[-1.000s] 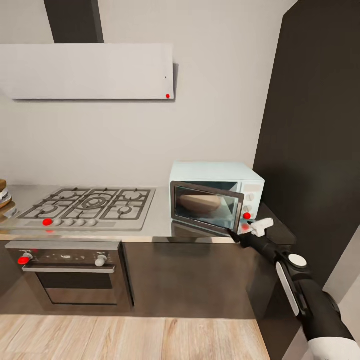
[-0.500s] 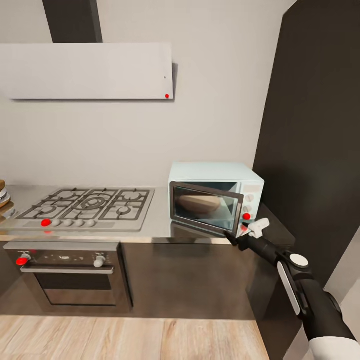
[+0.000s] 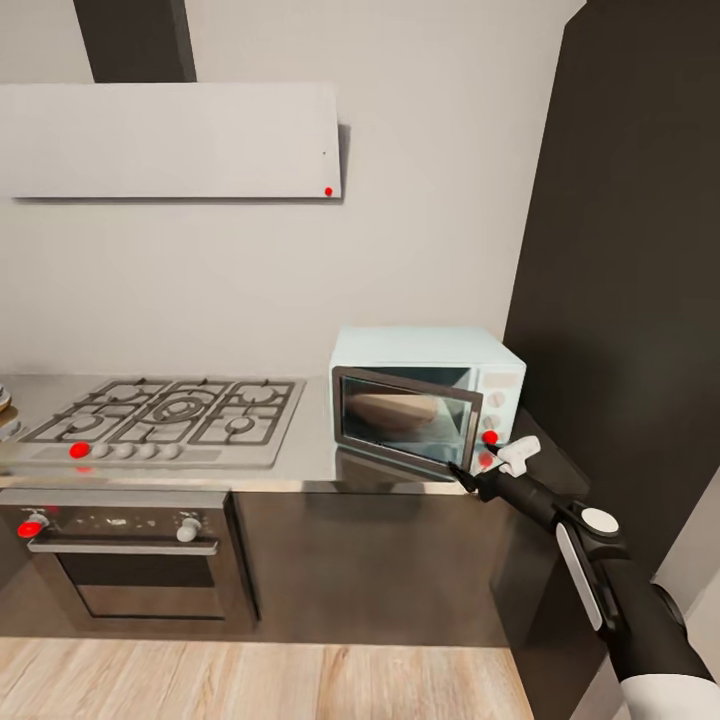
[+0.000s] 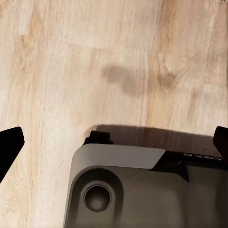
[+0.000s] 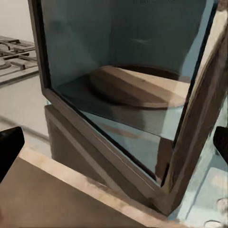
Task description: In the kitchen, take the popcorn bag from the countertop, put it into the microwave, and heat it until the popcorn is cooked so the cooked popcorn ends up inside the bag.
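Microwave [image 3: 428, 395]: pale mint-blue box, set at centre right of the head view on the countertop [image 3: 300, 460]. Its dark glass door [image 3: 405, 420] is seen partly ajar, swung outward from the body.

Popcorn bag [image 3: 395, 408]: a tan, low rounded mass is seen through the glass, inside the cavity; in the right wrist view it is shown as a flat brown mound [image 5: 137, 88] behind the pane.

Right gripper [image 3: 478, 480]: placed at the lower free corner of the door, lower right of the head view. Its fingers are spread wide, and nothing is held.

Left gripper [image 4: 114, 142]: pointed at wood floor [image 4: 95, 57]; dark fingertips at both frame edges, wide apart, nothing between them.

Gas hob [image 3: 165, 415]: at centre left.

Risk, as judged: the door may be left unlatched if the push glances off its corner, so heating would not start; the microwave may also be shoved backward.
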You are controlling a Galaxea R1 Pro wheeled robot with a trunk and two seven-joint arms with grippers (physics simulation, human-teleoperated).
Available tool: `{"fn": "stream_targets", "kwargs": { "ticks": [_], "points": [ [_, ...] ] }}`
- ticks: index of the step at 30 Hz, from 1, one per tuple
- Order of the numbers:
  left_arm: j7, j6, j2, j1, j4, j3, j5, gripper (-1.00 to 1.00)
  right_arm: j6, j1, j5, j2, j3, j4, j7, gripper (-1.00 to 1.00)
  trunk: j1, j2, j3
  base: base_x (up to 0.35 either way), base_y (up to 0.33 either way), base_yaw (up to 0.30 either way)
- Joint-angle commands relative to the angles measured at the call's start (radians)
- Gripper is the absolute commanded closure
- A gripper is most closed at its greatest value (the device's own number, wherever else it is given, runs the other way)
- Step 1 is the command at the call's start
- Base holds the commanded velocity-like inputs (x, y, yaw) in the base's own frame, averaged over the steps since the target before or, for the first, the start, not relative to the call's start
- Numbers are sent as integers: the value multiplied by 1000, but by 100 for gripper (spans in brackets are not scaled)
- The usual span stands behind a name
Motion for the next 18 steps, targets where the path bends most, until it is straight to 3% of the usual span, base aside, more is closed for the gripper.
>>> {"fn": "stream_targets", "kwargs": {
  "ticks": [1,18],
  "points": [
    [1,-3,0,-1,1,4,-1,-100,5,-1,2,0,-2,-1,5,-100,0,-1,-1,197,-203,0],
    [1,-4,0,-1,1,5,-1,-100,5,0,1,1,-2,0,5,-100,0,-1,-1,31,-63,0]
  ]
}}
